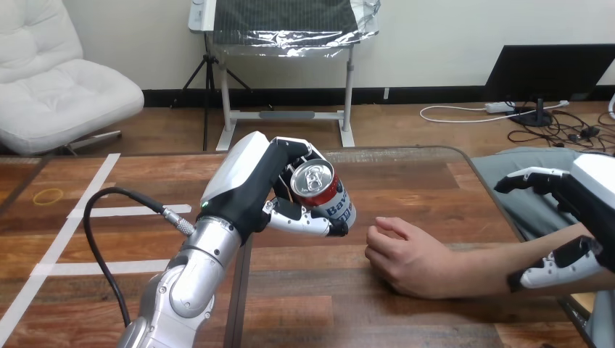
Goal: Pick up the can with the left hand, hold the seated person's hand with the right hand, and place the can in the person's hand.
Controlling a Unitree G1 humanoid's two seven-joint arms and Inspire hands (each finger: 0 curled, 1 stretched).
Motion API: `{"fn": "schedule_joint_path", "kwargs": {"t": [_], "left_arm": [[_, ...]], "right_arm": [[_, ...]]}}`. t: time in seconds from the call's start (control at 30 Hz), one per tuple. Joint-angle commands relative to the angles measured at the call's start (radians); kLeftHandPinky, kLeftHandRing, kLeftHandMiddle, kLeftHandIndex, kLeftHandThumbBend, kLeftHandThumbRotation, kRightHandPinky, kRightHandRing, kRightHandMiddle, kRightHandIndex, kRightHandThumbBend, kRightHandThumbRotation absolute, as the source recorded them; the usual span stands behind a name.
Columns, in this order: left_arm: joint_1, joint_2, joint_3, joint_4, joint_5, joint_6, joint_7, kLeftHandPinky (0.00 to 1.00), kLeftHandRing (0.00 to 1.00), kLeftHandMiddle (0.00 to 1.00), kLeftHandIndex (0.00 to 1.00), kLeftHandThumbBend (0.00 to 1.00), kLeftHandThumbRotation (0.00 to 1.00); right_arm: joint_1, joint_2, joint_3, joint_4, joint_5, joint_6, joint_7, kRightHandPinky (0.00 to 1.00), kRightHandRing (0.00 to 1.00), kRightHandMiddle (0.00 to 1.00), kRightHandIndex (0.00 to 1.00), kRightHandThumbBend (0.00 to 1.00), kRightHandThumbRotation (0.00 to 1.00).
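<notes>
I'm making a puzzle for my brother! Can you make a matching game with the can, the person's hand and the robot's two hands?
Things:
1 can
2 person's hand
3 left hand
4 right hand

States:
A resting on the table
B open, by the person's forearm
C held up, tilted
D fingers curled round the can

Pairs: 1-C, 2-A, 3-D, 4-B

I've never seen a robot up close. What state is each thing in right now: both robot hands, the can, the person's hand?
Left hand: shut on the can, raised over the table.
Can: gripped, tilted, top towards the camera.
Right hand: open, fingers above and thumb over the person's forearm, not closed on it.
Person's hand: resting on the table, loosely curled, empty.
</notes>
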Motion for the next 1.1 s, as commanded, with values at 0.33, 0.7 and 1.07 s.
{"fn": "schedule_joint_path", "kwargs": {"t": [0.33, 0.7, 1.07], "left_arm": [[-0.053, -0.006, 0.007, -0.05, 0.006, -0.007, -0.002, 0.33, 0.39, 0.44, 0.48, 0.64, 0.0], [-0.052, -0.002, 0.01, -0.047, 0.006, -0.01, -0.007, 0.33, 0.39, 0.45, 0.48, 0.63, 0.0], [-0.045, 0.002, 0.011, -0.053, 0.006, -0.01, -0.009, 0.33, 0.38, 0.44, 0.49, 0.63, 0.0]], "right_arm": [[-0.159, -0.124, 0.112, 0.102, -0.078, -0.07, 0.097, 0.79, 0.86, 0.85, 0.79, 0.9, 0.0], [-0.248, -0.148, 0.199, 0.208, -0.119, -0.15, 0.138, 0.81, 0.86, 0.86, 0.8, 0.88, 0.0], [-0.337, -0.15, 0.3, 0.315, -0.182, -0.226, 0.166, 0.86, 0.88, 0.87, 0.82, 0.84, 0.04]]}}
